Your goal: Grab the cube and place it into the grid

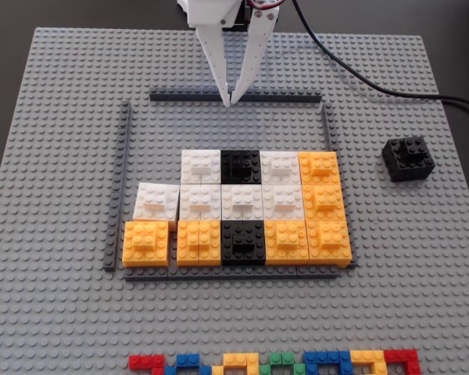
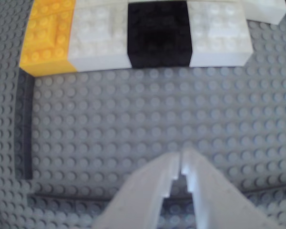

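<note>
- Grey studded baseplate (image 1: 62,312) covers nearly the whole desk, with a dark surface showing past its far edge in the fixed view.
- Nearest the fixed camera, a row of small multicoloured bricks (image 1: 273,362) runs along the front edge: red, blue, yellow, green.
- Behind it sits the grid (image 1: 238,211), a rectangular patch of blocks framed by thin dark grey strips (image 1: 119,183). Its front row reads orange, orange, black, orange, orange; the middle row is white with orange at the right; the back row is white, black, white, orange, and its left-hand corner shows bare plate.
- Off to the right of the grid in the fixed view, outside the frame and well apart from it, stands the cube (image 1: 408,158): a small black studded block, roughly cubic, with a smaller raised square on top. It sits alone on the baseplate, untouched.
- Farther back, the white pincer (image 1: 229,100) points down with its tips at the far grey strip, between that strip and the grid's back row.
- In the wrist view the pincer (image 2: 181,168) has its two white fingers (image 2: 148,191) brought together, only a hairline slit between the tips, and nothing held between them.
- A black cable (image 1: 375,87) trails from the arm across the plate's far right corner.
</note>
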